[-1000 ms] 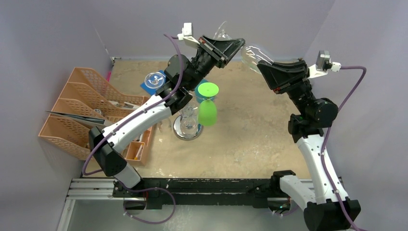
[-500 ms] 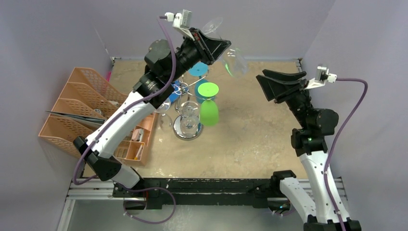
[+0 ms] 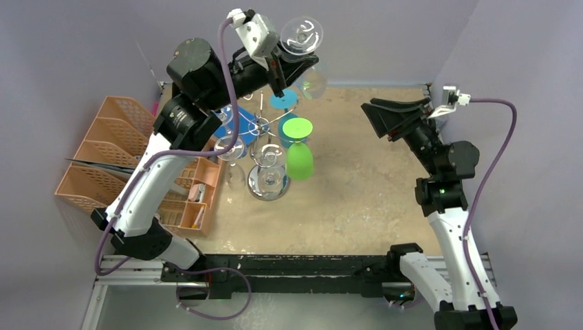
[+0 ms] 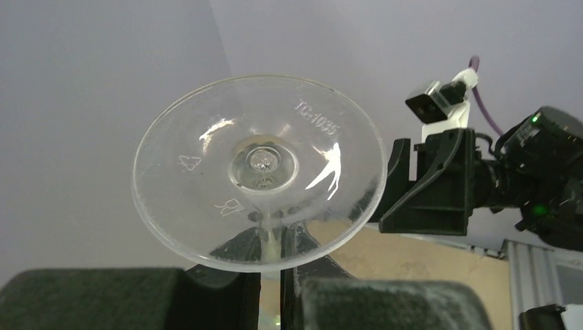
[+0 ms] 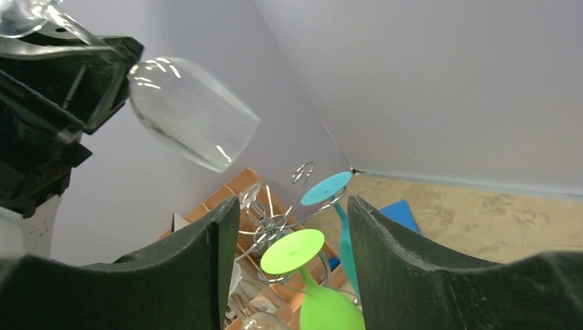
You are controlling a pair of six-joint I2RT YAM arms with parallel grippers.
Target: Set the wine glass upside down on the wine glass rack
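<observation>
Stem of the wine glass (image 3: 301, 36) is clamped by the left gripper (image 3: 297, 63) near the wine glass rack (image 3: 265, 129); right gripper (image 3: 377, 115) is spread, empty.

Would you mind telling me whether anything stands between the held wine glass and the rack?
Yes: the teal glass and the green glass already hang on the rack, on the side nearest the wine glass.

arms (image 3: 148, 184): white shells, black joints | cables (image 3: 513, 124): purple | right hand (image 5: 292, 206): black, wedge-shaped
</observation>
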